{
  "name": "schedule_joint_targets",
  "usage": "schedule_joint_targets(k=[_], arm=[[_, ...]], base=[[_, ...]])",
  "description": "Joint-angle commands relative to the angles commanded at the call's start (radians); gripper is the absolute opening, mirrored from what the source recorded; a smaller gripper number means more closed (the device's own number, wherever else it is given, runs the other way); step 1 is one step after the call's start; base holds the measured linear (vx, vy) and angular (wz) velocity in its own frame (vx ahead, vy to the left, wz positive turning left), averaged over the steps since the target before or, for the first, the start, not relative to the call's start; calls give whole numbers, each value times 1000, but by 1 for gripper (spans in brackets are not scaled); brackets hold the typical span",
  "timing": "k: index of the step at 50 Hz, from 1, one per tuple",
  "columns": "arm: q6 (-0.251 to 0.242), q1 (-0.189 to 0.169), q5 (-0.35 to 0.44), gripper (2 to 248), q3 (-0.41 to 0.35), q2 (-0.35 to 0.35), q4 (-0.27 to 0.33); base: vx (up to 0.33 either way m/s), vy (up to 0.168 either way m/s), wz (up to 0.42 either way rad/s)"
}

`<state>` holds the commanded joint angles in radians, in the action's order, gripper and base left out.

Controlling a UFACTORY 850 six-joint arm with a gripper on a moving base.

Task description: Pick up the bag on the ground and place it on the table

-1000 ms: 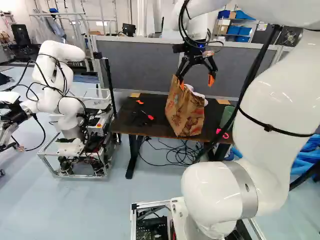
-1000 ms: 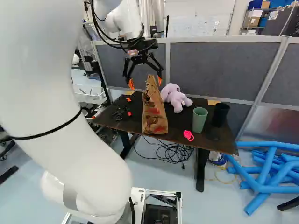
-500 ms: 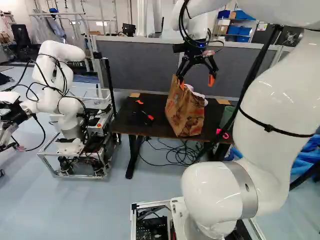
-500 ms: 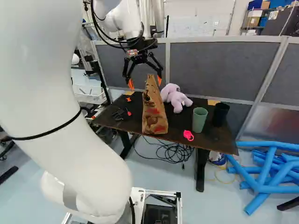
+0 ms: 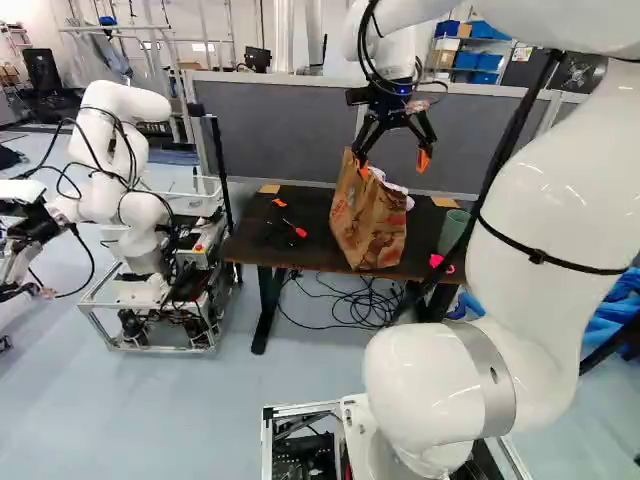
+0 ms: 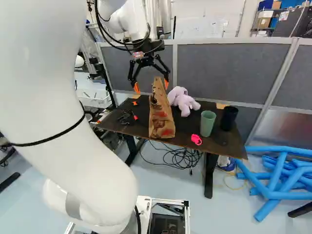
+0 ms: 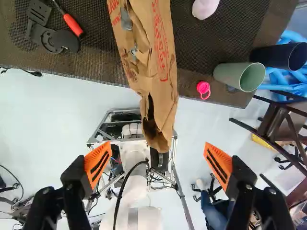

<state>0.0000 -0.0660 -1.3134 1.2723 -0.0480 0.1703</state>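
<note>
Above the table (image 6: 184,130), my gripper (image 6: 151,86) is open at the top of the brown paper bag (image 6: 161,117). The bag stands on the tabletop, its upper end narrow and creased. In the wrist view the gripper (image 7: 157,160) has its two orange pads wide apart, and the bag (image 7: 153,57) reaches from the tabletop towards the gap between them, with nothing gripped. One fingertip overlaps the bag's top edge in the left base view; whether they touch I cannot tell.
Beside the bag are a lilac plush toy (image 6: 184,101), a green cup (image 6: 207,124), a black cup (image 6: 229,118), a pink item (image 6: 196,140) and dark tools (image 7: 53,38). A grey partition (image 6: 234,73) stands behind. Another robot (image 5: 125,190) is at the left; blue tubes (image 6: 280,185) lie right.
The base has moved slightly, seemingly backwards, so the table and floor items shift a little in both base views. My gripper stays open. The other robot's arm has shifted slightly.
</note>
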Motion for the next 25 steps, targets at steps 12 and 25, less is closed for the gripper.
schedule_joint_targets(k=[12,25], arm=[[0,0,0,247,0,0,0],[0,0,0,247,0,0,0]], base=[[-118,1,4],[-162,0,5]])
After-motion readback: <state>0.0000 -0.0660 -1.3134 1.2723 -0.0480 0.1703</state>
